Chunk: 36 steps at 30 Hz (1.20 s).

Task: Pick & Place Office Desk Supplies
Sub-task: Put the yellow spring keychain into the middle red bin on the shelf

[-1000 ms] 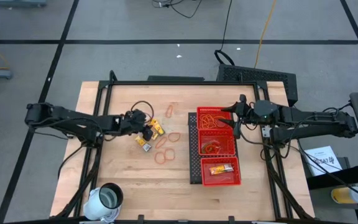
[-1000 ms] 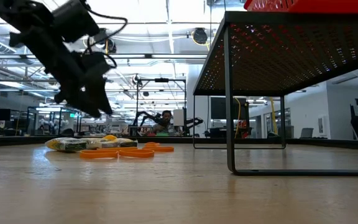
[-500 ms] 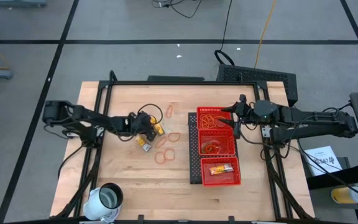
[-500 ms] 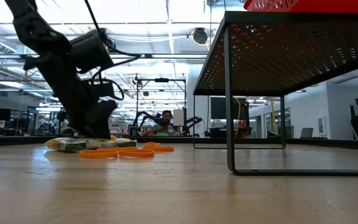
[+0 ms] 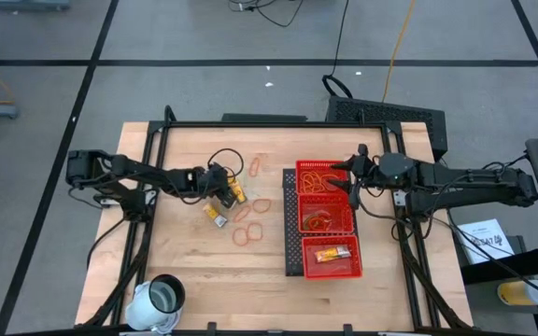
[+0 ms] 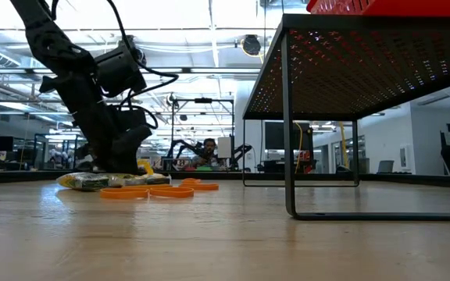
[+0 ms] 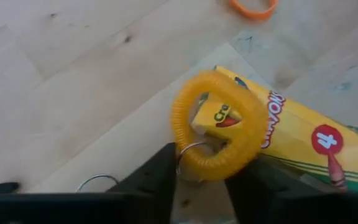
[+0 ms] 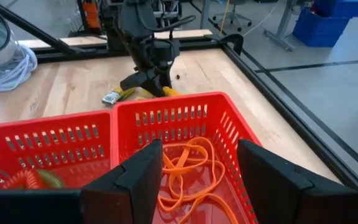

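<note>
Progress check, mid-task. The red plastic three-compartment tray [image 5: 292,219] on the right of the wooden table [image 5: 185,271] already holds sorted items: orange rubber-band loops [image 5: 319,178] in the far compartment, a coiled orange piece [image 5: 322,222] in the middle one, and a yellow crayon packet [image 5: 332,253] in the near one.

Still out on the table, left of the tray: several loose orange rubber bands [image 5: 247,233], a small packet [image 5: 219,217], and a yellow crayon box [image 7: 303,140] with a yellow spiral coil keyring [image 7: 219,124] lying on its end.

The left gripper [image 7: 201,177] is down at this cluster, its dark fingers either side of the coil's metal ring; I cannot tell whether they grip it. The right gripper [image 8: 197,168] hovers over the tray's far compartment, fingers apart, empty.

Judgement: roughly half done; the loose bands, packets and coil remain. A white cup [image 5: 157,301] stands at the near left corner.
</note>
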Available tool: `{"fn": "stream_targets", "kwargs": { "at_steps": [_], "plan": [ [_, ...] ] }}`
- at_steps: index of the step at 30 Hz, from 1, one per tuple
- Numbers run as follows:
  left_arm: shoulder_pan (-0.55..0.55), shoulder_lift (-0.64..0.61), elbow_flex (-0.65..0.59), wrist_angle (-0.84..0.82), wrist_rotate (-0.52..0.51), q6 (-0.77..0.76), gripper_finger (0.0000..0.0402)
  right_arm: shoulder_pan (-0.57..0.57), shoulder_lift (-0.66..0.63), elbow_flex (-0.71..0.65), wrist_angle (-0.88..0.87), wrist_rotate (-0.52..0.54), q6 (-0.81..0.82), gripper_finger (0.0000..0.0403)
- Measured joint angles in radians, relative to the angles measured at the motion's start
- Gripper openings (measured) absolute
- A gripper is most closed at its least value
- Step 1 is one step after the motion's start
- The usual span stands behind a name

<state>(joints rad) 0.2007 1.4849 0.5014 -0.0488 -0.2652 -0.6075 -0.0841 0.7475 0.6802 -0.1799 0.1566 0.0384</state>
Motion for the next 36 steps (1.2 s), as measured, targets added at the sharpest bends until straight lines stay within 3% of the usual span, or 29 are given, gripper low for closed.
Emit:
{"fn": "stream_targets", "kwargs": {
  "at_steps": [6,8,27,36],
  "plan": [
    [0.002,0.001,0.000,0.004,0.015,0.003,0.0025,0.000,0.000,-0.023,0.057,0.000,-0.026,0.0196],
    [0.002,0.001,0.007,-0.001,0.016,0.004,0.0009,0.000,-0.001,-0.023,0.059,0.000,-0.027,0.0196],
    [-0.022,-0.210,0.123,-0.067,-0.004,0.117,0.0009,0.000,-0.001,-0.023,0.057,0.000,-0.017,0.0196],
    [-0.087,-0.310,0.166,0.034,-0.007,0.192,0.0011,0.000,-0.001,-0.023,0.092,-0.001,-0.021,0.0196]
  ]
}}
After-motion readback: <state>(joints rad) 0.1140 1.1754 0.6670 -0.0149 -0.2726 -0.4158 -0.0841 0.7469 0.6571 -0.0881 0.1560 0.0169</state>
